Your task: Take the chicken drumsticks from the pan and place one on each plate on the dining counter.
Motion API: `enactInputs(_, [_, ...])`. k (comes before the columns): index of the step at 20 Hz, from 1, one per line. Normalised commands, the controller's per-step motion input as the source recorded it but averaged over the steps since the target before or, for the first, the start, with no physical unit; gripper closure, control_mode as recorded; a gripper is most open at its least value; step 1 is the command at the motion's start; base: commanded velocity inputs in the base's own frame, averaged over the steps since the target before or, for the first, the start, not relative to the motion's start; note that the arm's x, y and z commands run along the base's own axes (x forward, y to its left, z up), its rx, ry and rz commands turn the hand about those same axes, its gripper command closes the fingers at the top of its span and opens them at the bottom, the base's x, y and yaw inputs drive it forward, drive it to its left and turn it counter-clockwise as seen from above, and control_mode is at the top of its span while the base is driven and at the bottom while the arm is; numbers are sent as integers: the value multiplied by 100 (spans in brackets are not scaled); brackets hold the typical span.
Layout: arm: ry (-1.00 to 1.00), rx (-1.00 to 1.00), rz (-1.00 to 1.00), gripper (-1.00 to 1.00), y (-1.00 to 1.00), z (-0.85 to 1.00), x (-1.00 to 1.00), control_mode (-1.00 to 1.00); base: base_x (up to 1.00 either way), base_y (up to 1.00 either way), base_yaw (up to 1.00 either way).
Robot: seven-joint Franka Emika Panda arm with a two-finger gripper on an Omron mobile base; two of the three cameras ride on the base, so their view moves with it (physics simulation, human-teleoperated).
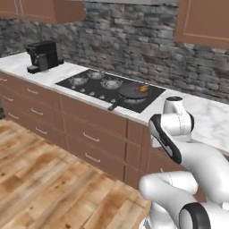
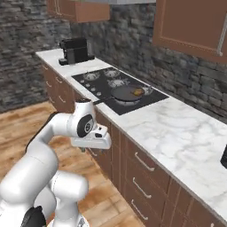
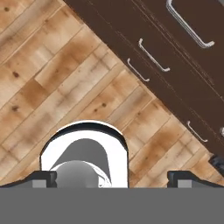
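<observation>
The pan (image 1: 132, 92) (image 2: 126, 93) sits on the near right burner of the black cooktop (image 1: 91, 85) (image 2: 99, 82), its black handle pointing toward the counter's front edge. Orange-brown chicken drumsticks (image 1: 143, 88) (image 2: 138, 91) lie at the pan's far side. My gripper (image 2: 88, 148) (image 3: 112, 177) hangs in front of the drawers, below counter height and short of the pan, pointing down at the wooden floor. It is open, its fingertips (image 3: 43, 177) wide apart with nothing between them. The plates and the dining counter are out of view.
A black coffee machine (image 1: 43, 56) (image 2: 74, 50) stands on the marble worktop (image 2: 177, 133) left of the cooktop. Brown drawers with metal handles (image 3: 153, 56) run under it. A dark object (image 2: 224, 157) sits at the worktop's right end. A stone wall and wooden cabinets rise behind.
</observation>
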Motion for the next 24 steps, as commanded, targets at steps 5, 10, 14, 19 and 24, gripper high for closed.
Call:
enactInputs(5, [0, 0, 0, -100, 0, 0, 0, 100, 77, 51, -54])
enactInputs(10, [0, 0, 0, -100, 0, 0, 0, 100, 69, 47, -62])
enactInputs(14, [0, 0, 0, -100, 0, 0, 0, 100, 74, 45, -46])
enactInputs(19, [0, 0, 0, -100, 0, 0, 0, 100, 70, 11, -14])
enactInputs(24, [0, 0, 0, -100, 0, 0, 0, 100, 56, 4, -17])
